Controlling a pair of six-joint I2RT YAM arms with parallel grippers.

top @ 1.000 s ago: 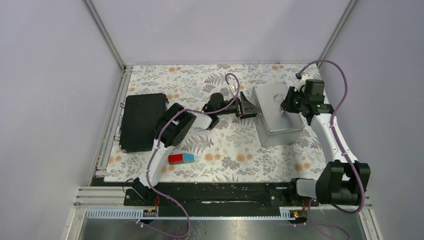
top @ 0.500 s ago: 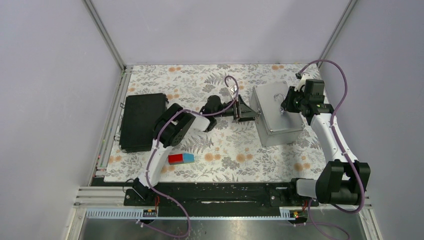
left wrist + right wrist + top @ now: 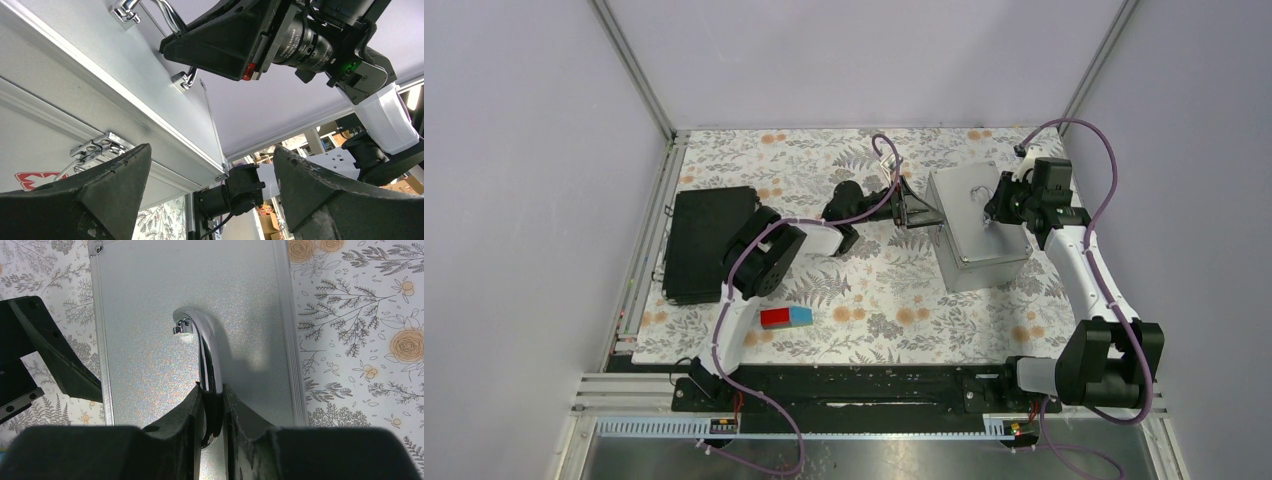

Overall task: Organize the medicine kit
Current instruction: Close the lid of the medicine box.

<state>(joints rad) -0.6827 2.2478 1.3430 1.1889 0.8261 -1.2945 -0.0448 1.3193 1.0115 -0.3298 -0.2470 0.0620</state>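
Counter (image 3: 824,160) surface, flower-printed, carries everything. The largest thing on it is the silver case (image 3: 964,200), evidently the medicine kit. It sits right of centre with its lid down, between the two arms so that each can reach a different face.

Well apart at the left edge lies a flat black pouch (image 3: 704,240), touched by nothing.

The left hand (image 3: 921,213) is spread wide, its tips up against the case's left side wall. The right hand (image 3: 212,400) comes down on the lid from above, pinched tight on the chrome handle (image 3: 202,340). That grip probably steadies the case, or stands ready to lift the lid once it is released.

A small red-and-blue box (image 3: 786,317) lies alone near the front edge, apparently waiting to go inside.

Smallest is the metal latch (image 3: 97,148) on the side wall, just beside one left finger. It looks closed, so the step in hand seems to be undoing it. The open hand is placed for that.
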